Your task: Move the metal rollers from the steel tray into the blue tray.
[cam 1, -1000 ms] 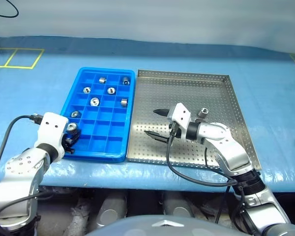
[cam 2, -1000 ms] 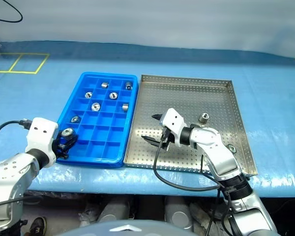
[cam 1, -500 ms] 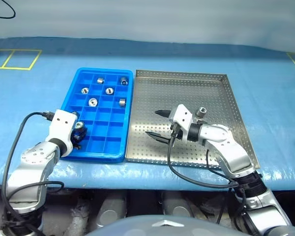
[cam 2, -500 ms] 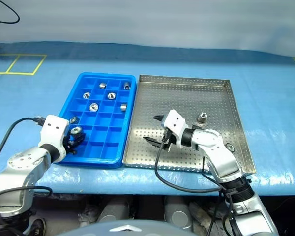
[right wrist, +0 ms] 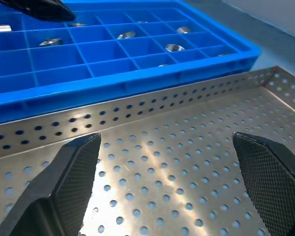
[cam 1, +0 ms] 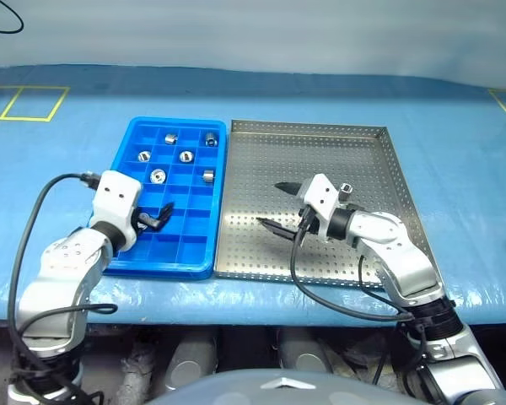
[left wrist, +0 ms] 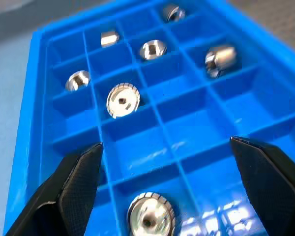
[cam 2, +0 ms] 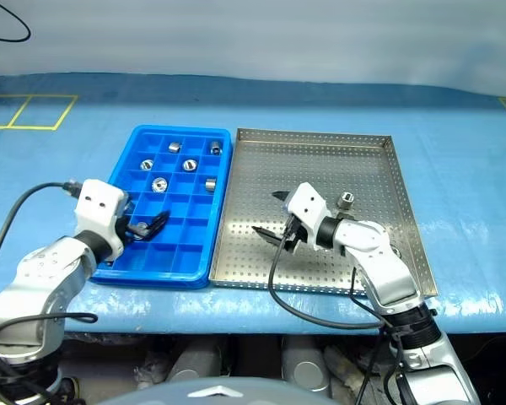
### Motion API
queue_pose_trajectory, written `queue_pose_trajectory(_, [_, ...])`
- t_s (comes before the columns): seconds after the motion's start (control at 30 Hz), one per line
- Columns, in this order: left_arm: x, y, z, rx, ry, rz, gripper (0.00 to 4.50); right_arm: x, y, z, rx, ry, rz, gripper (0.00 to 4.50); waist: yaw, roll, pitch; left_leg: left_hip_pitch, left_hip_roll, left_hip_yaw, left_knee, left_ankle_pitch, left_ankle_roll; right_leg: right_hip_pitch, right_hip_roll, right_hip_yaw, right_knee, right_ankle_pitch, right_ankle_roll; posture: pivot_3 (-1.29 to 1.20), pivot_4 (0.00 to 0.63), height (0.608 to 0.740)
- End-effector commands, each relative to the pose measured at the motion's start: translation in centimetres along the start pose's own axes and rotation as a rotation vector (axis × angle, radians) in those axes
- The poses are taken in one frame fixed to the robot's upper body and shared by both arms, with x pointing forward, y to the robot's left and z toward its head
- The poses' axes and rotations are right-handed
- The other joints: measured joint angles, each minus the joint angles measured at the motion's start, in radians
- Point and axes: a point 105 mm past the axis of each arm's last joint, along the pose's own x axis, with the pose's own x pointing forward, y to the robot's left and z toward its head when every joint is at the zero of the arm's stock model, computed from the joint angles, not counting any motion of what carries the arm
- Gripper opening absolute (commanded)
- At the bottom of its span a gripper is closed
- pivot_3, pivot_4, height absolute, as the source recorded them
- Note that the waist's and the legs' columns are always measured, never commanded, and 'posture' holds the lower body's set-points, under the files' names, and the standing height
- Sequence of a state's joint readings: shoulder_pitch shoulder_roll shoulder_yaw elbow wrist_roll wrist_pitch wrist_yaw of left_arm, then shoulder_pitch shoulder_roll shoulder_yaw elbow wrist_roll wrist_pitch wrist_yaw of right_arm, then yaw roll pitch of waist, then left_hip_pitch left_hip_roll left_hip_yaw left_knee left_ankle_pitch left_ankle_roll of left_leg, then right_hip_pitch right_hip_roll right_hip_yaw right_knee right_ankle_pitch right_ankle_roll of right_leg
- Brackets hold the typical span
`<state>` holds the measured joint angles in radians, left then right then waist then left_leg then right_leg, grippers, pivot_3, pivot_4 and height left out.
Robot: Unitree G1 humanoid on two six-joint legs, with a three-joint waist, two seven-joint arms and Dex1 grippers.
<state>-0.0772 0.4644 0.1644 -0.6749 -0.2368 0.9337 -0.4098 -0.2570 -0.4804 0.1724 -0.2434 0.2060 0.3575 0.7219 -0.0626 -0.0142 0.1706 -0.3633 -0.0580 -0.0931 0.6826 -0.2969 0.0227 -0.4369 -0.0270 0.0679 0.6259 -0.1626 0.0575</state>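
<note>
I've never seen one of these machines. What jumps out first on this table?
The bright blue tray, on the left of the table, with shiny metal rollers sitting in several of its small compartments. The left gripper is over its near end, jaws open. Beside it lies the big steel tray, with one roller close by the open right gripper.

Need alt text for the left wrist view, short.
Open left end effector over the blue tray, its two black fingers wide apart and empty. One metal roller lies in the compartment just below them; six more rollers sit in compartments farther along the tray.
</note>
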Motion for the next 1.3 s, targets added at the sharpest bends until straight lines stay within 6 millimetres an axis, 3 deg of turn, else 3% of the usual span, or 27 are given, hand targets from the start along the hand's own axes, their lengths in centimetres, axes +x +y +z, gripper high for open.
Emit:
queue_pose_trajectory(0.03, [1.2, -4.4, 3.2, 0.035, -0.176, -0.243, 4.49, -1.4, -3.2, 0.6, -0.022, 0.004, -0.191, 4.5, -0.002, 0.0, 0.0, 0.0, 0.0, 0.0, 0.0, 0.0, 0.0, 0.0, 0.0, 0.0, 0.0, 0.0, 0.0, -0.15, 0.15, 0.74])
queue_pose_trajectory(0.13, [2.5, -5.9, 3.7, 0.05, -0.22, -0.319, 4.49, -2.3, -4.8, -0.1, -0.001, 0.05, -0.31, 4.5, -0.005, 0.0, 0.0, 0.0, 0.0, 0.001, 0.0, 0.0, 0.0, 0.0, 0.0, 0.001, 0.0, 0.0, 0.0, -0.15, 0.15, 0.74])
queue_pose_trajectory(0.27, [4.3, -7.9, 2.9, 0.163, -0.191, -0.417, 4.49, -4.1, -6.2, -1.3, 0.043, 0.119, -0.446, 4.5, -0.024, 0.001, -0.001, 0.0, 0.001, 0.003, 0.0, 0.0, 0.0, -0.001, 0.001, 0.002, 0.001, 0.0, 0.0, -0.23, 0.15, 0.74])
queue_pose_trajectory(0.57, [4.9, -10.4, 2.2, 0.199, -0.204, -0.585, 4.49, -6.1, -2.8, -2.1, 0.188, 0.101, -0.369, 4.5, -0.085, 0.002, -0.001, -0.001, 0.0, 0.005, 0.0, -0.002, 0.005, -0.001, 0.001, 0.005, -0.001, 0.0, 0.0, -0.29, 0.15, 0.74])
queue_pose_trajectory(0.9, [4.8, -10.6, 1.5, 0.204, -0.183, -0.607, 4.49, -4.6, -2.0, -4.0, 0.34, 0.094, -0.344, 4.5, -0.146, 0.002, -0.001, 0.007, 0.001, 0.006, 0.001, -0.002, 0.005, 0.006, 0.007, 0.005, 0.0, -0.003, 0.007, -0.28, 0.15, 0.74])
queue_pose_trajectory(1.3, [4.3, -10.1, 0.8, 0.213, -0.164, -0.578, 4.49, -2.9, -1.6, -6.0, 0.383, 0.16, -0.296, 4.5, -0.136, 0.002, -0.001, 0.006, 0.001, 0.005, 0.001, -0.002, 0.005, 0.005, 0.003, 0.006, -0.001, -0.003, 0.007, -0.24, 0.15, 0.74])
